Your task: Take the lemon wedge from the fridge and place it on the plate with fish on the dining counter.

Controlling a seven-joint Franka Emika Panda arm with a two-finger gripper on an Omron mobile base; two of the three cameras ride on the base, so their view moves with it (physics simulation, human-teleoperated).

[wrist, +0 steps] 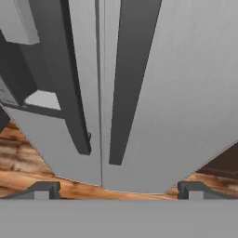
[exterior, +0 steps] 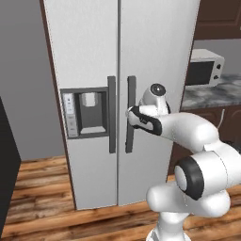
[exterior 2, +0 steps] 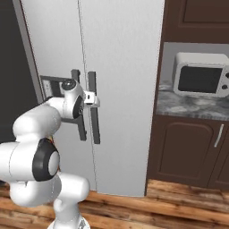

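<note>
The fridge (exterior: 94,52) is tall and silver-white, and both of its doors are shut. Its two dark grey vertical handles flank the centre seam, the right door's handle (exterior: 130,115) just beside it. My gripper (exterior: 130,114) is at that handle's mid-height, and the right base view shows the gripper (exterior 2: 95,102) right against it. In the hand view the gripper (wrist: 118,190) is open with nothing in it. Its fingertips (wrist: 44,189) stand wide apart, and the right handle (wrist: 128,83) runs up between them. The lemon wedge, plate, fish and dining counter are out of view.
A grey dispenser panel (exterior: 87,113) is set in the left door. To the fridge's right, a white microwave (exterior 2: 201,74) stands on a grey marbled counter (exterior 2: 192,105) over dark brown cabinets (exterior 2: 188,147). A dark block (exterior: 7,164) stands at the far left. The floor is wood (exterior: 42,207).
</note>
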